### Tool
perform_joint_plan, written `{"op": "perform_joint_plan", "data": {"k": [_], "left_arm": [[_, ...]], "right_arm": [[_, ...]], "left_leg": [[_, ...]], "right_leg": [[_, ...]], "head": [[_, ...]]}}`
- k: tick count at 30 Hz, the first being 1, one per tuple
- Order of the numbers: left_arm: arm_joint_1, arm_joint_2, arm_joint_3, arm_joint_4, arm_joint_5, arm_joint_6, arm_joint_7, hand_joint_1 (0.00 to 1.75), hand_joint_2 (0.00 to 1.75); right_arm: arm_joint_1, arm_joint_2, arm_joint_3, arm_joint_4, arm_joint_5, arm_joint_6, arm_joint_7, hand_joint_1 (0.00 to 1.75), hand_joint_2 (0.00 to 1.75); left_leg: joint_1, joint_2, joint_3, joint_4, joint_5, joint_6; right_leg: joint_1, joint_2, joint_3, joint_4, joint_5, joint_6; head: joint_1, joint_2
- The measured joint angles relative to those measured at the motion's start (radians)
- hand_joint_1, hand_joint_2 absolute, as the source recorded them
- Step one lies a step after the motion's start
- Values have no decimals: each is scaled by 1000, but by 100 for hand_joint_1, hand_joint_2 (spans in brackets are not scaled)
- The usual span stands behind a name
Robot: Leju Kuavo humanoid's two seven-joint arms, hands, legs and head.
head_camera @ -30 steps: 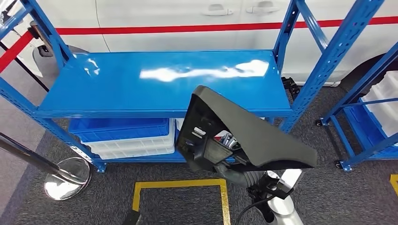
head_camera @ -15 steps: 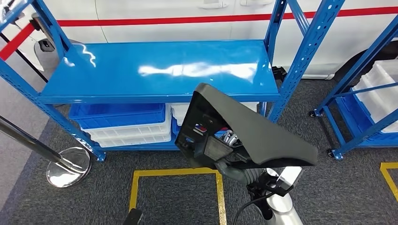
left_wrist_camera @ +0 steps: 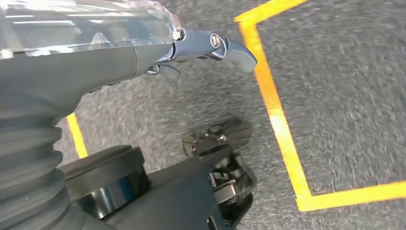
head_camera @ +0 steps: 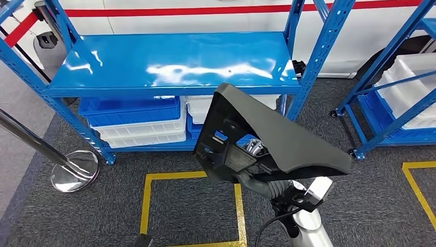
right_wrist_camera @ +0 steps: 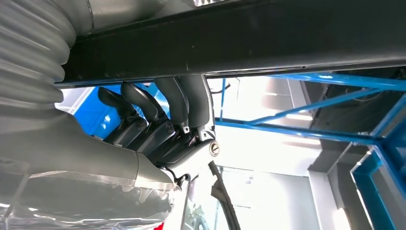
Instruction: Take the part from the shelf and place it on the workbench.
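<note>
Now, from the head view: holds the dark part off the shelf, right hand clamped beneath it. Shelf sits farther up the picture than a second ago while the part keeps its place, so reads as the body backing away, not the shelf moving. From the left wrist view: left hand hangs over grey floor, fingers apart, holding nothing. From the right wrist view: fingers curl up against the part's underside. Desk not yet reached; carry and turn probably next.
</note>
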Motion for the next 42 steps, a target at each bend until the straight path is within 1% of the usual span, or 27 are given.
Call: {"op": "perform_joint_plan", "data": {"k": [2,3,5,7,8,9,10,12,14,16,18,19,20,22,23,24,25,27,29,31,33,34,36,38,39,40,42], "left_arm": [[11,2,3,0,6,2,19,0,175],[17,4,4,0,8,3,30,0,175],[31,10,7,0,6,3,50,0,175],[42,13,7,0,0,2,65,0,175],[45,15,7,0,-3,1,70,0,175],[46,16,7,0,-5,0,73,0,175],[47,18,7,0,-7,-1,74,0,175],[46,20,7,0,-9,-1,75,0,175],[43,21,7,0,-10,-2,75,0,175],[42,21,7,0,-12,-3,75,0,175],[42,22,7,0,-13,-3,75,0,175],[41,22,7,0,-13,-3,76,0,175],[41,23,7,0,-13,-3,76,0,175],[40,23,7,0,-13,-3,76,0,175],[40,23,7,0,-14,-2,77,0,175],[40,23,7,0,-14,-2,78,0,175],[40,24,7,0,-15,-1,79,0,175],[40,24,7,0,-16,0,81,0,175],[40,24,7,0,-16,0,83,0,175],[40,24,7,0,-17,1,85,0,175],[42,26,7,0,-16,2,86,0,175],[43,27,8,0,-16,3,87,0,175],[45,30,8,0,-16,4,88,0,175],[45,32,8,0,-16,6,88,0,175],[45,32,8,0,-16,7,88,0,175],[44,33,8,0,-16,8,88,0,175],[43,35,8,0,-16,9,88,0,175]], "right_arm": [[6,1,-8,-8,3,-1,-4,175,175],[11,1,-13,-11,6,-2,-6,175,175],[25,2,-23,-22,9,-5,-15,175,175],[44,2,-33,-36,10,-8,-25,175,175],[55,2,-39,-43,10,-9,-30,175,175],[64,2,-44,-49,10,-10,-34,175,175],[73,2,-49,-54,10,-11,-35,175,175],[87,1,-57,-65,10,-11,-37,175,175],[95,1,-63,-78,10,-13,-40,175,175],[100,1,-67,-88,10,-15,-44,175,175],[106,1,-70,-93,10,-16,-48,175,175],[109,1,-72,-94,10,-17,-49,175,175],[111,1,-74,-95,10,-17,-50,175,175],[114,0,-76,-96,10,-17,-52,175,175],[116,0,-77,-96,10,-18,-52,175,175],[118,0,-78,-96,10,-19,-53,175,175],[120,0,-79,-96,9,-20,-53,175,175],[121,0,-81,-98,9,-22,-53,175,175],[121,0,-81,-103,9,-22,-54,175,175],[120,0,-83,-109,7,-21,-55,175,175],[121,-1,-85,-111,5,-21,-58,175,175],[122,-1,-85,-111,5,-21,-59,175,175],[124,-1,-86,-111,3,-19,-64,175,175],[125,-1,-87,-111,2,-16,-68,175,175],[126,-1,-87,-110,2,-14,-69,175,175],[127,-1,-87,-110,1,-12,-70,175,175],[129,-1,-87,-109,1,-10,-70,175,175]], "left_leg": [[1,-2,-3,-2,11,-10],[1,-4,-9,4,1,-16],[4,-8,-33,70,-72,-30],[13,-9,-63,200,-166,-43],[17,-9,-69,256,-186,-48],[21,-9,-59,280,-183,-52],[25,-9,-32,268,-162,-56],[32,-11,66,143,-120,-61],[29,-18,153,10,-123,-55],[22,-24,177,-33,-133,-41],[22,-20,164,-37,-117,-21],[22,-17,155,-39,-106,-10],[22,-14,143,-40,-94,0],[14,-9,114,-36,-72,13],[10,-8,98,-33,-62,15],[5,-7,81,-28,-53,17],[2,-6,64,-23,-44,17],[-3,-6,33,-11,-27,16],[-7,-7,12,-1,-12,10],[-7,-7,3,-2,8,2],[-5,-9,-3,-8,20,-10],[-4,-11,-9,1,3,-16],[3,-13,-30,76,-94,-31],[12,-13,-50,206,-187,-44],[15,-13,-50,257,-195,-49],[18,-13,-37,282,-177,-53],[22,-13,40,227,-115,-55]], "right_leg": [[-1,-1,-6,-12,14,-11],[-4,-2,-11,-18,22,-17],[-11,-5,-28,-26,45,-29],[-12,-6,-52,-26,63,-32],[-12,-6,-63,-25,72,-30],[-14,-7,-75,-23,80,-27],[-16,-7,-85,-21,87,-23],[-22,-6,-102,-17,99,-13],[-23,-4,-111,-15,112,2],[-23,-3,-113,-19,128,17],[-25,-2,-119,-19,128,30],[-25,-2,-128,-1,103,33],[-26,-2,-143,37,60,34],[-24,-2,-179,170,-42,33],[-23,-1,-192,236,-70,33],[-21,-1,-192,278,-73,31],[-19,-2,-176,286,-54,28],[-12,-2,-92,198,0,15],[-4,-2,6,56,-4,2],[3,-2,45,-18,-22,-5],[0,-4,31,-30,0,-13],[-3,-6,21,-33,13,-20],[-8,-10,-8,-36,42,-30],[-8,-11,-45,-35,71,-31],[-8,-12,-64,-34,85,-29],[-9,-12,-84,-33,100,-27],[-10,-13,-121,-29,128,-20]], "head": [[0,0],[0,0],[0,0],[0,0],[0,0],[0,0],[0,0],[0,0],[0,0],[0,0],[0,0],[0,0],[0,0],[0,0],[0,0],[0,0],[0,0],[0,0],[0,0],[0,0],[0,0],[0,0],[0,0],[0,0],[0,0],[0,0],[0,0]]}}
